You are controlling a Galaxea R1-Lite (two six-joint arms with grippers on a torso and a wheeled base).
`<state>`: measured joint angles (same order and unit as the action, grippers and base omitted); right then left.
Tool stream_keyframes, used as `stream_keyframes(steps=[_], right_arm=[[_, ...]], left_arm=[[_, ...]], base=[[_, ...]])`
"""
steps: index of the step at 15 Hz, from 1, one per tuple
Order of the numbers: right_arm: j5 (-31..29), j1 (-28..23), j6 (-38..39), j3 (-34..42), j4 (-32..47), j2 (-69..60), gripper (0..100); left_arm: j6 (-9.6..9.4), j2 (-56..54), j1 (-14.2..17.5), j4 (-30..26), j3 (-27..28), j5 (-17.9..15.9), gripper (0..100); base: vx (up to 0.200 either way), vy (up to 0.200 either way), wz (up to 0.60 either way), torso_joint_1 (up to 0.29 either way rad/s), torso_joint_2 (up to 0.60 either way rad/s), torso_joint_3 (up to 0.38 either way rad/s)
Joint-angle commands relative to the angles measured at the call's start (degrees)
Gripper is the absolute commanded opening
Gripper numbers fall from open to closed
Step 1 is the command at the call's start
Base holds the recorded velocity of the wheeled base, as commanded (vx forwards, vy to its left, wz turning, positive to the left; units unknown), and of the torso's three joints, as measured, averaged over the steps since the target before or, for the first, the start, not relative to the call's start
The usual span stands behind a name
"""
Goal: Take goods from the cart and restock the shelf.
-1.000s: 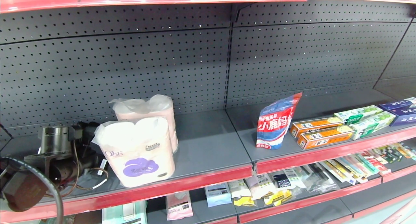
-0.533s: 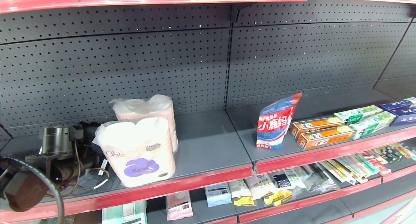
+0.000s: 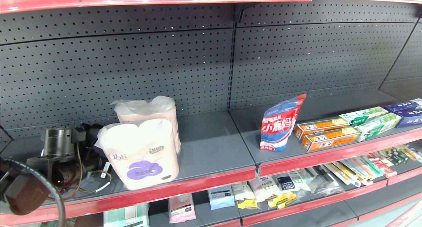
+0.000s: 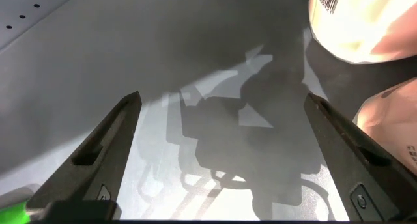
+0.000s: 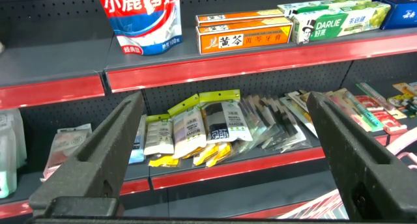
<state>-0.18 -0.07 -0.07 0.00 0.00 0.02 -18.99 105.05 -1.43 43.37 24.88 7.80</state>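
Left gripper (image 4: 225, 162): fingers spread wide with nothing between them, over the grey shelf board (image 4: 98, 68), close beside the toilet-paper pack (image 3: 140, 154).
Right gripper (image 5: 228, 152): spread wide, empty, facing the packets (image 5: 195, 126) on the lower tier.
Toilet-paper pack: upright at the board's front edge, with a second pack (image 3: 148, 110) directly behind it.

The shelf (image 3: 214, 148) is flat dark grey with a glossy red strip along its front edge. The back panel (image 3: 148, 65) is the same grey, dotted all over with rows of small holes. The toilet paper pack (image 3: 141, 154) is pale pinkish white with a purple cloud mark. The pouch (image 3: 280, 125) is blue, red and white. There are also orange boxes (image 3: 326, 134), green-and-white boxes (image 3: 372, 120) and dark blue boxes (image 3: 408, 111).
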Motion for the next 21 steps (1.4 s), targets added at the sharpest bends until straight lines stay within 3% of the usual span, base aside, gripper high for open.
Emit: stream_keyframes(steps=[1,16,18,21], right_arm=[[0.0,0.0,0.0,0.0,0.0,0.0,100],[0.0,0.0,0.0,0.0,0.0,0.1,100],[0.0,0.1,0.0,0.0,0.0,0.1,100],[0.0,0.0,0.0,0.0,0.0,0.1,100]], left_arm=[[0.01,0.0,-0.1,0.0,0.0,0.1,100],[0.98,0.6,-0.9,-0.1,-0.4,0.1,100],[2.29,0.8,-1.5,-0.1,-0.4,0.1,100],[2.29,0.8,-1.6,-0.1,-0.4,0.3,100]], base=[[0.0,0.0,0.0,0.0,0.0,0.0],[0.0,0.0,0.0,0.0,0.0,0.0],[0.0,0.0,0.0,0.0,0.0,0.0],[0.0,0.0,0.0,0.0,0.0,0.0]])
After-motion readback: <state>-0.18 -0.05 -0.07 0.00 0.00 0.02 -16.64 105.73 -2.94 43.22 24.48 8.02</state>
